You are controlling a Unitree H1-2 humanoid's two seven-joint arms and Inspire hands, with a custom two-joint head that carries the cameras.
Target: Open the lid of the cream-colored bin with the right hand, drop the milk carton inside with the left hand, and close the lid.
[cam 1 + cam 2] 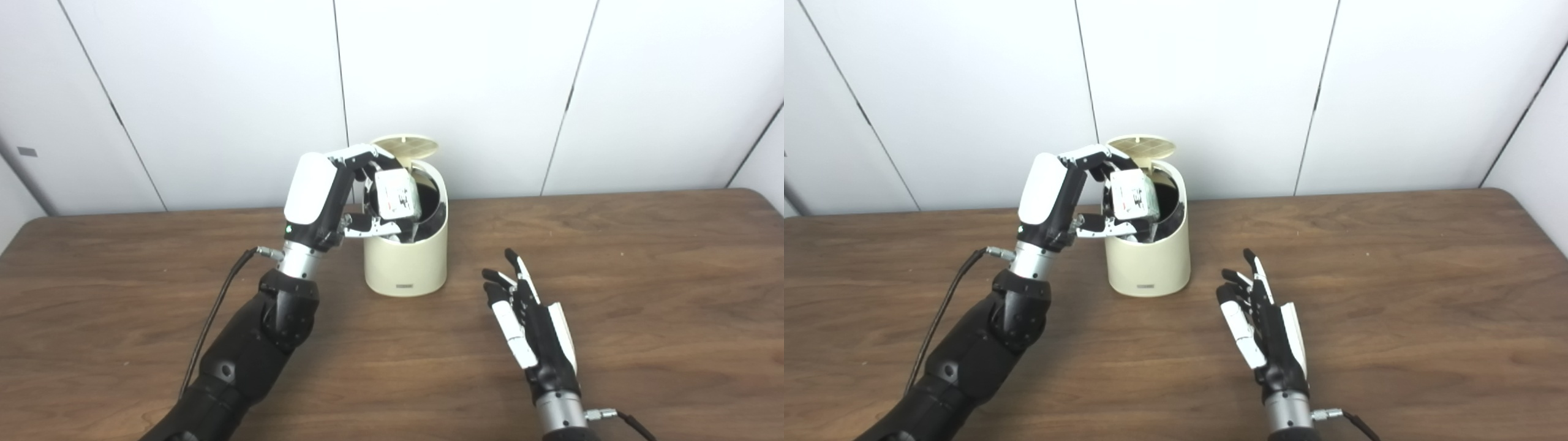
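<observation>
Carton (398,195) in the left eye view sits pinched in the left hand (343,202) over the bin (406,257) mouth, lid (405,146) tipped up behind; it hangs near the front rim, so a release now could, I judge, catch the rim and tumble onto the worktop (643,275). Right eye view: right hand (1265,331) rests apart from the bin, fingers (1255,269) spread, holding nothing; the unheld lid could drop shut on the carton.

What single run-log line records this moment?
lid: open | left hand: holds milk carton over bin mouth | right hand: open, apart from bin | carton: not yet released
</observation>
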